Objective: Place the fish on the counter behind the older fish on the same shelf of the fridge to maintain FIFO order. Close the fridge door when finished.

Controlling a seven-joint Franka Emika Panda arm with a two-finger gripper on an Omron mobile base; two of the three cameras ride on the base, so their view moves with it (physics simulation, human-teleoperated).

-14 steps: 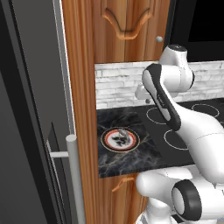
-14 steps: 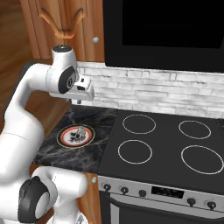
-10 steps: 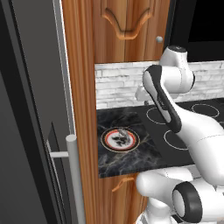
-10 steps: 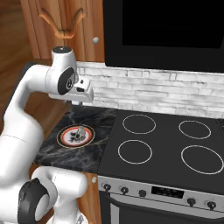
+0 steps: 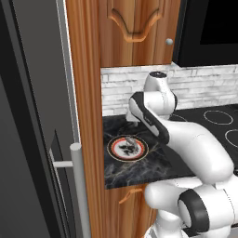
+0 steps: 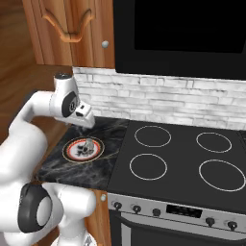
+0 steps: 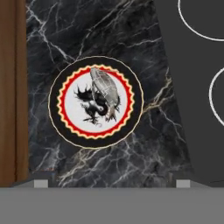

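arm has moved down toward the plate; fish point(image 7: 105, 89) on plate point(image 7: 72, 131), ahead of jaws.

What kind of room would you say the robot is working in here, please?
A simulated home kitchen, by the look of it: a black marble-look counter over wooden cabinets, a stovetop with white burner rings beside it, a white brick backsplash behind, and a tall grey fridge at the left.

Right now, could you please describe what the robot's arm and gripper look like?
The arm is glossy white with smooth, rounded, tube-like links and dark grey to black bands at its joints; the big joint low in the left base view shows a wide black ring. No loose cables show. The gripper shows as two small pale grey, blocky finger tips.
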